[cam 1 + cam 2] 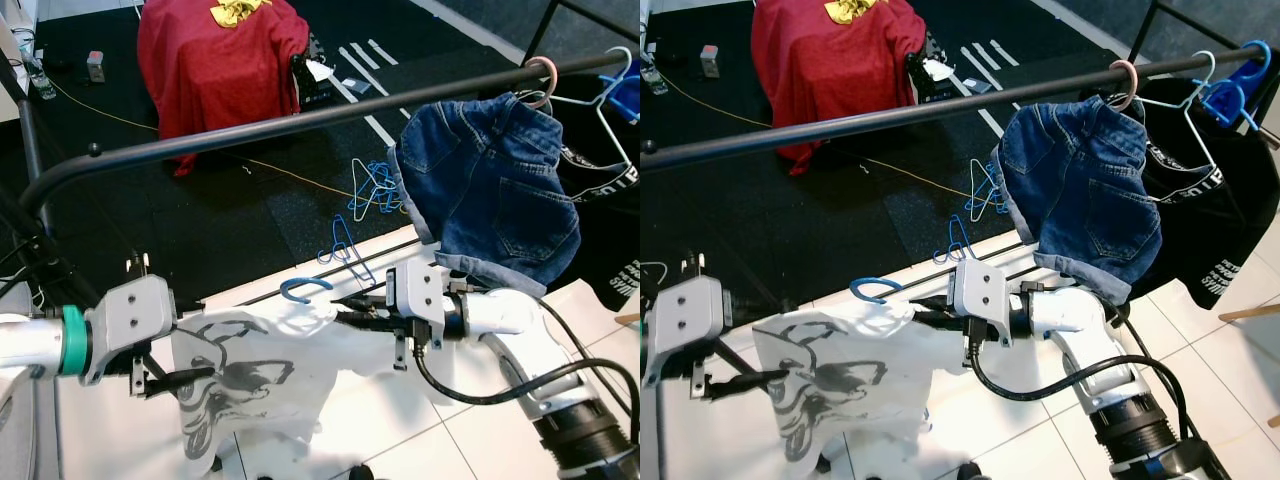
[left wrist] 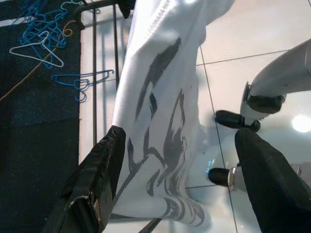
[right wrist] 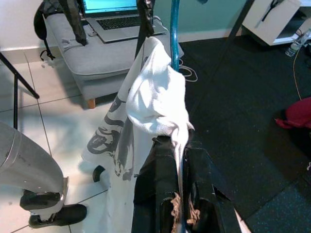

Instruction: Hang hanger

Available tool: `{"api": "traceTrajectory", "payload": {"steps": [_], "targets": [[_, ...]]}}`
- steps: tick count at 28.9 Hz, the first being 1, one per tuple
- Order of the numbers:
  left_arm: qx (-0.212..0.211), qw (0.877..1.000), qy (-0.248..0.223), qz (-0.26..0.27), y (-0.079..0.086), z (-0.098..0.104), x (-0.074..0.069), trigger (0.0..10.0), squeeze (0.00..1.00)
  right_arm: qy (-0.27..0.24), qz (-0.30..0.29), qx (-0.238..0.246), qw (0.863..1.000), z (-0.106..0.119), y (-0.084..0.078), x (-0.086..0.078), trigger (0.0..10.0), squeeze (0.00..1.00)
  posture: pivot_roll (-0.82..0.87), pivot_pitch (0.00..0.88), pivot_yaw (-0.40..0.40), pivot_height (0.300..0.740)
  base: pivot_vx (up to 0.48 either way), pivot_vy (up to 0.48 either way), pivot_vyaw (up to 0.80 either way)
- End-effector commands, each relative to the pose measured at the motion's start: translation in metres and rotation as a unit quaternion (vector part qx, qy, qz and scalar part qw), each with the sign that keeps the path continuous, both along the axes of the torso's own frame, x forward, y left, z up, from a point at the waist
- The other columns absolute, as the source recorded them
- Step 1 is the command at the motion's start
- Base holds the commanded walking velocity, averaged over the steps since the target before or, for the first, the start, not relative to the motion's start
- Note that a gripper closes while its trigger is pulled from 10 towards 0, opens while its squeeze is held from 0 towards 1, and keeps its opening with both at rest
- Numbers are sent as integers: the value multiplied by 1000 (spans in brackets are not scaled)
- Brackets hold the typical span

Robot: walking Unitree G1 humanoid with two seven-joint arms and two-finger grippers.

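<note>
A white T-shirt with a grey print hangs on a blue hanger whose hook sticks up at its collar. My right gripper is shut on the hanger at the bunched collar; the right wrist view shows its fingers clamped around the cloth with the blue hanger rising beyond. My left gripper is open at the shirt's lower left, and its two fingers stand wide apart with the printed cloth between them. The black clothes rail runs across above and beyond the shirt.
Denim shorts hang on the rail's right part, with a black garment on a white hanger further right. Loose blue hangers lie on the dark floor mat. A red-draped object stands behind. The rail's left stretch is bare.
</note>
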State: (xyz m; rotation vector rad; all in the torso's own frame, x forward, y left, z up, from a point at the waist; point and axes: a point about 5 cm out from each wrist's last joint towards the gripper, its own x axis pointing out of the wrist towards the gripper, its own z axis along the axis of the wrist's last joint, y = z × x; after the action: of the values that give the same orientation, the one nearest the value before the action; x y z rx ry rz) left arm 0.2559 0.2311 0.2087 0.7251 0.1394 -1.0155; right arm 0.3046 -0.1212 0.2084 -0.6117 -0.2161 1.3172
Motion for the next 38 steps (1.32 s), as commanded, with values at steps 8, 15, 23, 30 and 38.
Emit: {"api": "traceTrajectory", "payload": {"steps": [8,15,23,30,38], "targets": [[-55,998,-35,21,-17,-1,10,10000,0,-11,55,2,998,7,14,-13,0,0,-39,200,87,740,0,0,0],[-64,997,-37,30,-13,4,10,9922,0,0,68,-12,998,2,14,-17,0,0,-37,202,84,740,0,0,0],[-37,999,-8,13,4,14,-2,10000,0,5,46,-42,998,-7,1,-14,0,0,-36,205,86,740,0,0,0],[-27,1000,-3,4,4,14,-6,10000,0,4,33,-42,999,-7,-2,-12,0,0,-35,205,87,740,0,0,0],[-61,998,10,-13,-20,4,-7,8863,0,-9,35,-22,999,2,4,-10,0,0,-40,203,89,740,0,0,0]]}}
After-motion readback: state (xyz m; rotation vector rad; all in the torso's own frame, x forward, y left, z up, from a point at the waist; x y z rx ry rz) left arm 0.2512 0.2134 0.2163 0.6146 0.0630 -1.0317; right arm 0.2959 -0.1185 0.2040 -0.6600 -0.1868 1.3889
